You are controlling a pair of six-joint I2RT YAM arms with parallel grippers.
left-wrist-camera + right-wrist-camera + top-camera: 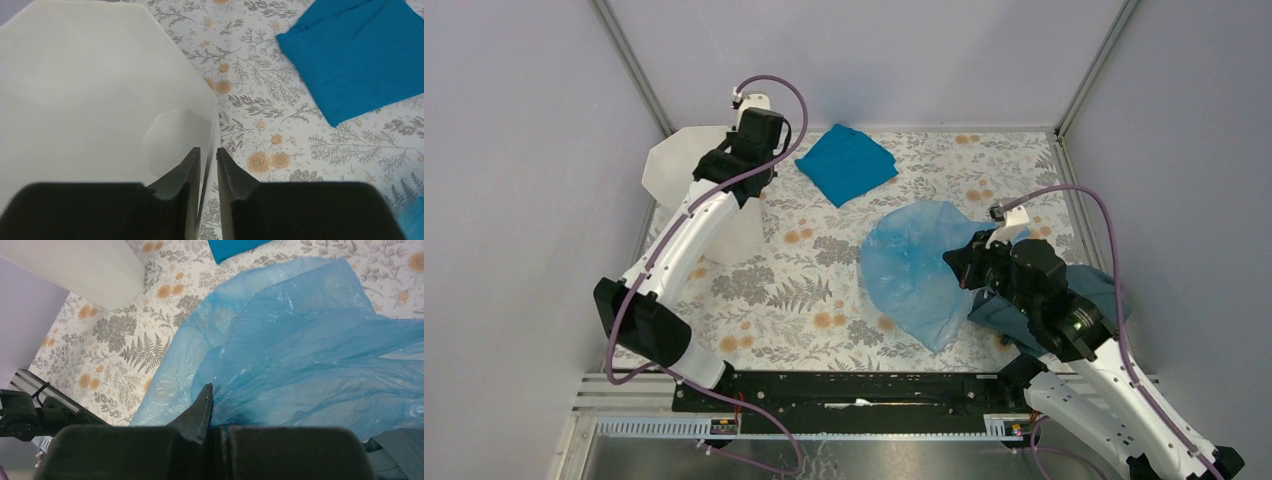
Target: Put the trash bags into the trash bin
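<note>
Overhead plus two wrist views.
My overhead looks down from behind; left wrist view hugs the trash bin (100,90), right the trash bag (300,350); both share the teal cloth (360,55) past the fingers (192,175).

No writing, label, brand, number or sign can be read in any of the three views (the cover on the table (824,300) carries only a printed pattern of flowers and ferns, no lettering). Small fittings on the black rail (854,385) at the near edge are too small to tell whether they bear marks.
</note>
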